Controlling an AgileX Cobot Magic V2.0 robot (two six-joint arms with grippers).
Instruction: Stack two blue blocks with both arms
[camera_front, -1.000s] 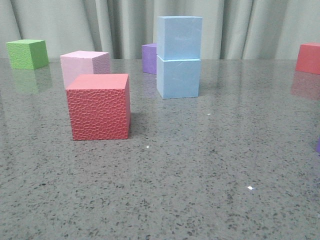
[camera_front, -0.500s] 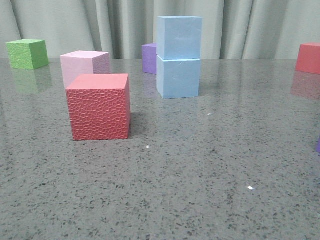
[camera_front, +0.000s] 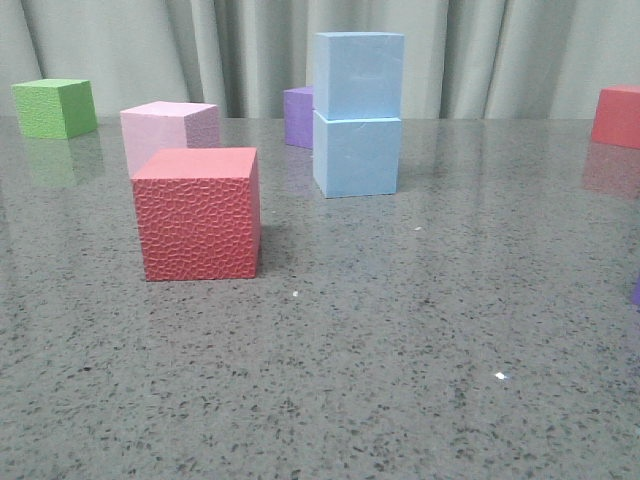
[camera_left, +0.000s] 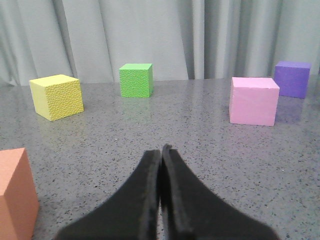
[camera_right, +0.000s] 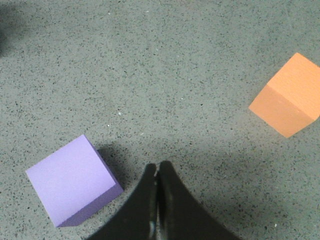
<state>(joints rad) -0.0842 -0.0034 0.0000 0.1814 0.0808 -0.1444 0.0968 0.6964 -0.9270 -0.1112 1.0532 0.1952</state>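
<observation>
You are looking at two pale sky-blue foam cubes stacked at the far middle of the grey speckled table. The lower blue block (camera_front: 357, 155) sits flat on the surface; the upper blue block (camera_front: 359, 75) rests squarely on top of it, faces nearly flush. Both are smooth, upright, equal in size, and nothing is gripping either.

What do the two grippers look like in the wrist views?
Both look alike: the left gripper and right gripper each show two matte black fingers, broad at the base and curving to thin tips. No cables, markings or pads of another colour show. Neither arm appears in the front view.
</observation>
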